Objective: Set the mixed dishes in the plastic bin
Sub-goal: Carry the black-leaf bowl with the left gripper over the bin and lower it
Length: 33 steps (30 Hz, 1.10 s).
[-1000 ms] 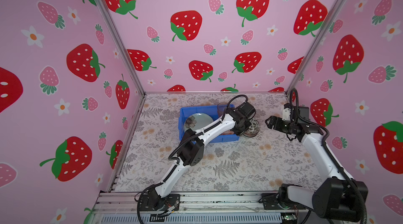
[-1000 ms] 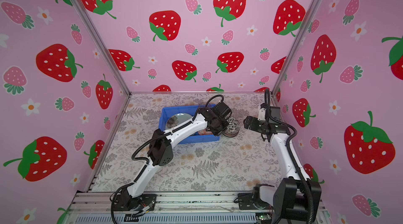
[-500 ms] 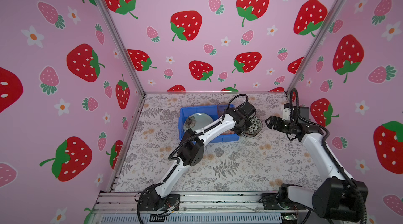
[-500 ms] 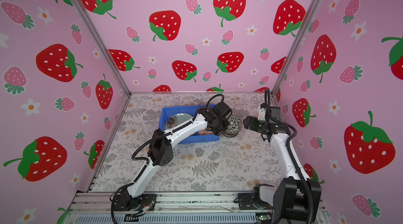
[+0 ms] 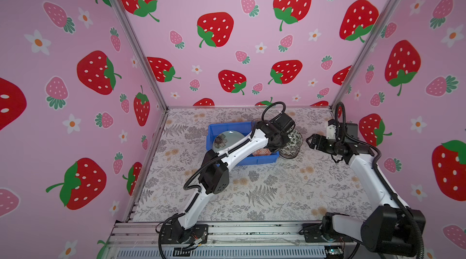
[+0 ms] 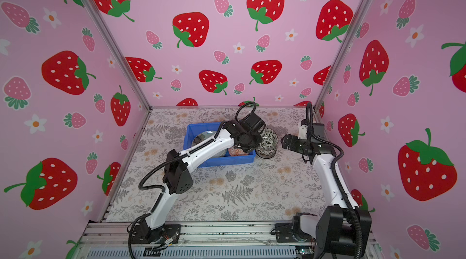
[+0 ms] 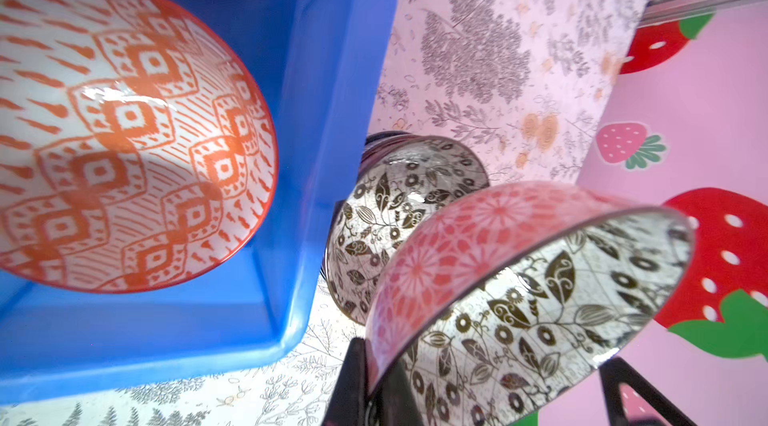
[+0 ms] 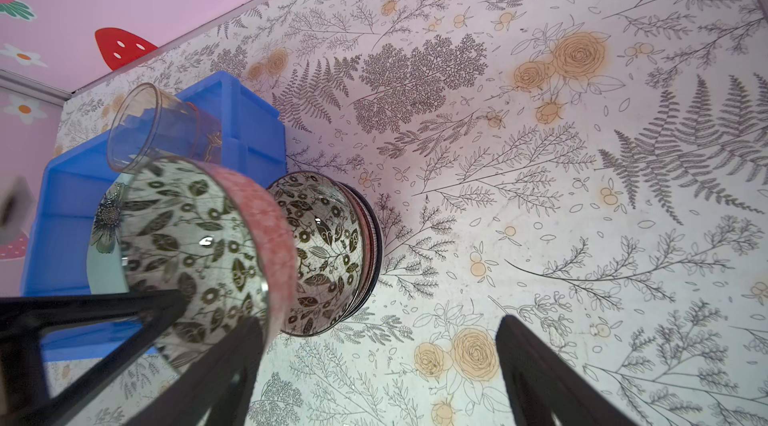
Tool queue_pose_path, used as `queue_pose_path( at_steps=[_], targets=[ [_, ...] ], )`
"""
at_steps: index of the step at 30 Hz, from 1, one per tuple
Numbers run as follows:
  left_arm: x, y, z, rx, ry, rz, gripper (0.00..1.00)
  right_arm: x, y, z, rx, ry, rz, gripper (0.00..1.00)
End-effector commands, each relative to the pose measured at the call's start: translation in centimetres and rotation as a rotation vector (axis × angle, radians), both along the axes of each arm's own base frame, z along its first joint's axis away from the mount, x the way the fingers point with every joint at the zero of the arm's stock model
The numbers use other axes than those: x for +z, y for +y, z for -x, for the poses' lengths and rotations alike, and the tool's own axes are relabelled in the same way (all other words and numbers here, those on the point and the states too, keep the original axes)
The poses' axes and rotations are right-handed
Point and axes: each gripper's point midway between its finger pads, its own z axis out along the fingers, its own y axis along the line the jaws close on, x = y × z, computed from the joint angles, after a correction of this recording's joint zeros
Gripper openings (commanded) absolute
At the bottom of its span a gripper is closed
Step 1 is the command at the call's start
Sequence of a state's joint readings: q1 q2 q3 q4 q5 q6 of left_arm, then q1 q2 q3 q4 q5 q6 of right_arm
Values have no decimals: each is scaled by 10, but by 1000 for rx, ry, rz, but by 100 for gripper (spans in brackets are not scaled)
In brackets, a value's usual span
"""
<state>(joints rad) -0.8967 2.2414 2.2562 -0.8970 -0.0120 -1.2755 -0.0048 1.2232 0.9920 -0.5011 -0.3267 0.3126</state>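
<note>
The left claw [image 7: 374, 366] is pinched tight on the wall of a pink-sided bowl [image 7: 519, 291], one finger inside the rim and one outside, holding it lifted and tilted so its black-and-white leaf-patterned inside faces out. The bowl hangs just outside the right-hand wall of the blue bin [image 5: 252, 162], which stands on the floral surface [image 5: 277, 189] near the middle of its far edge. Right below and beside the held bowl a stack of bowls, a black-and-white one on top, rests on the surface, close against the bin's outer wall – whether the held bowl and the stack touch cannot be told. Inside the bin an orange-red bowl [image 7: 124, 133] lies near the front right corner, a pale green plate [image 5: 224, 139] with a dark flower leans toward the left side, and a clear tumbler [image 8: 153, 129] stands at the far right corner. The right claw [image 5: 310, 141] hangs above the surface by its right edge, jaws spread wide and empty – it points toward the bowls, apart from them, and in its own wrist view the bowls and the bin show just past its fingers [image 8: 540, 378].
</note>
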Motion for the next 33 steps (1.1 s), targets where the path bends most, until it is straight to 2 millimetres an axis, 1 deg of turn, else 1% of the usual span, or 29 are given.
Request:
queue_pose_path(
  at_steps=[1, 4, 9, 16, 21, 25, 28, 33],
  targets=[
    [41, 16, 1, -30, -106, -8, 0, 20, 2, 3, 22, -38, -4, 90],
    [47, 28, 8, -59, -117, -24, 0, 27, 4, 3, 34, -49, -14, 90],
    [50, 57, 16, -77, -114, -55, 0, 34, 11, -1, 56, -55, -31, 89],
    [42, 104, 19, -68, -89, -102, 0, 28, 12, -8, 49, -41, -27, 89],
    [31, 130, 18, -37, -66, -129, 0, 25, 15, -13, 50, -37, -36, 89],
    [19, 144, 13, -21, -41, -133, 0, 20, 15, -16, 48, -21, -29, 89],
    [6, 149, 11, -28, -5, -151, 0, 16, 14, -17, 48, -11, -26, 89],
    [-9, 150, 7, -40, 30, -166, 0, 9, 14, -18, 47, 2, -24, 89]
  ],
)
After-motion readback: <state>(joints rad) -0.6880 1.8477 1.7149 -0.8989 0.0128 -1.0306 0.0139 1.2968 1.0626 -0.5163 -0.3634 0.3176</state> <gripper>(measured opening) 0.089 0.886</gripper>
